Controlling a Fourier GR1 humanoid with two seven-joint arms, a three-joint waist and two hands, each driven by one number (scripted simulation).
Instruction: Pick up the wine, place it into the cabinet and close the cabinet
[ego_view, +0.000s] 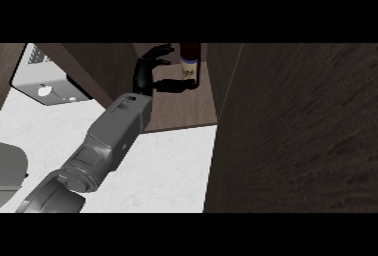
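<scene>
White, faintly marbled counter top (159, 170) fills the lower left of the head view. Dark wood cabinet (184, 107) occupies the upper middle, its interior floor exposed. A large dark wood panel (295, 130), apparently the open cabinet door, covers the right side. A white appliance (44, 82) with a vent grille sits at upper left, and a grey rounded object (11, 172) shows at the left edge, too cropped to identify.

One grey forearm rises from the lower left into the cabinet. Which arm it is cannot be confirmed; position suggests the left hand (151, 75). Fingers are spread and relaxed, thumb extended toward the bottle, not wrapped around it.

Wine bottle (190, 62) stands inside the cabinet on its floor, just beside the hand's thumb tip. Contact is uncertain.
</scene>
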